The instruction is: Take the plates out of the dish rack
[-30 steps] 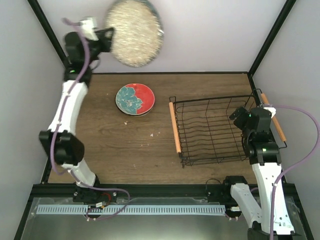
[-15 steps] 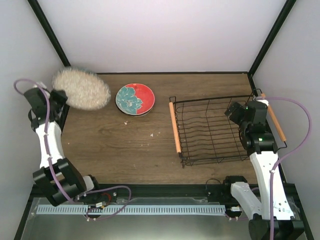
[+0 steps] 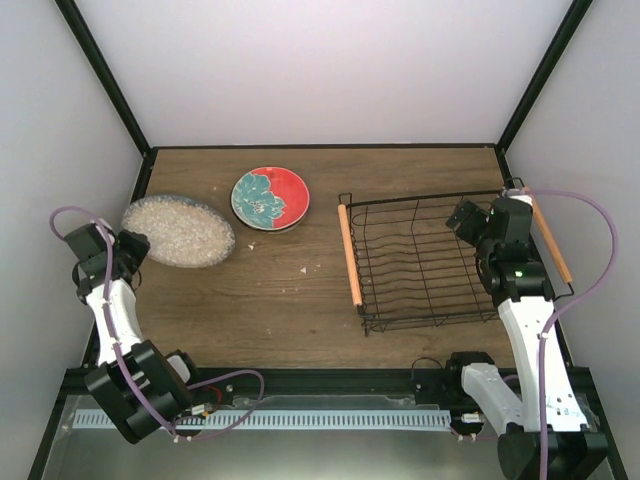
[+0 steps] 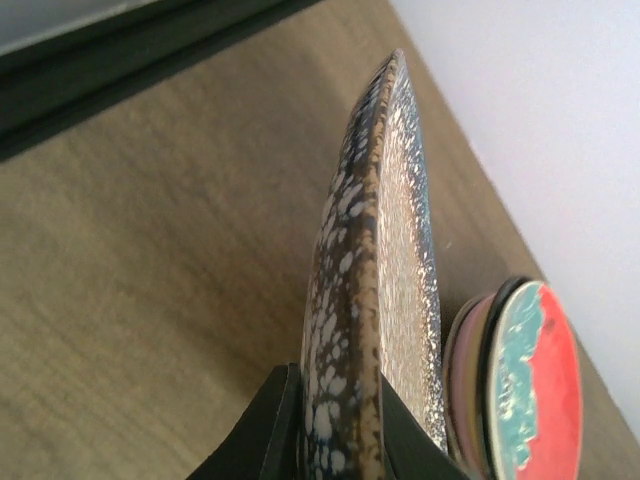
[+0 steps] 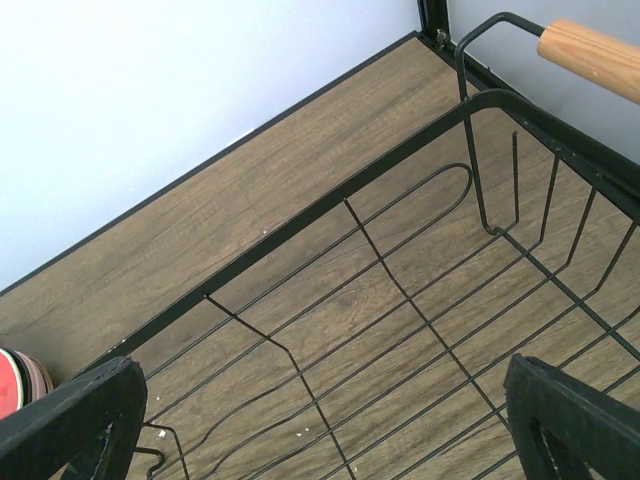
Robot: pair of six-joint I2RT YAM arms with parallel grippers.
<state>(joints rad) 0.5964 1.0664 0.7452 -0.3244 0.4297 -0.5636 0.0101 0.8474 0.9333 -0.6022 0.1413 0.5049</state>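
My left gripper (image 3: 132,245) is shut on the rim of the large grey speckled plate (image 3: 178,231), which is low over the table at the far left. In the left wrist view the plate (image 4: 370,290) stands edge-on between my fingers (image 4: 272,425). The red plate with the teal flower (image 3: 270,197) tops a stack of plates just right of it, and also shows in the left wrist view (image 4: 530,390). The black wire dish rack (image 3: 420,260) stands at the right and holds no plates. My right gripper (image 3: 462,222) is open over the rack's right side, above its bare wire base (image 5: 400,340).
The rack has wooden rod handles on its left (image 3: 349,255) and right (image 3: 546,233) sides. Black frame posts and pale walls close in the table at the back and sides. A few crumbs (image 3: 304,270) lie on the wood mid-table.
My left arm has swung the grey speckled plate down from high at the back wall to just over the table at the far left. The right arm shifted slightly.
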